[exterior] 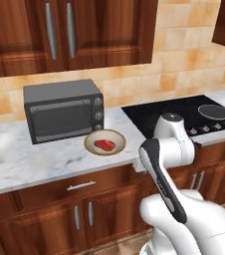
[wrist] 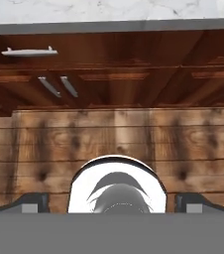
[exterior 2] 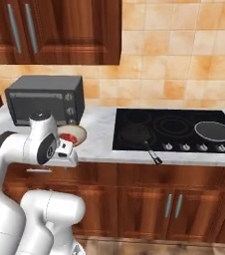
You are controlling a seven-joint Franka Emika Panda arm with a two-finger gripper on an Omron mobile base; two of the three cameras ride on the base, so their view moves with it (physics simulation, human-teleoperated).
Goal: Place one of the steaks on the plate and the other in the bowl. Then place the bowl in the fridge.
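A tan-rimmed bowl [exterior: 104,143] with a cream inside stands on the marble counter in front of the toaster oven. One deep red steak [exterior: 104,145] lies in it. In the right base view my arm partly covers the bowl [exterior 2: 77,133] and its steak [exterior 2: 68,136]. My gripper [wrist: 114,203] hangs in front of the lower cabinets and points down at the wooden floor. It is open, and its fingertips [wrist: 32,202] stand wide apart with nothing between them. The plate and the fridge are out of view.
A grey toaster oven [exterior: 62,110] sits at the back of the counter [exterior: 30,159]. To the right is a black cooktop [exterior 2: 174,127] with a dark frying pan [exterior 2: 136,134] and a second pan [exterior 2: 214,131]. Wooden drawers and doors [wrist: 109,64] run below the counter.
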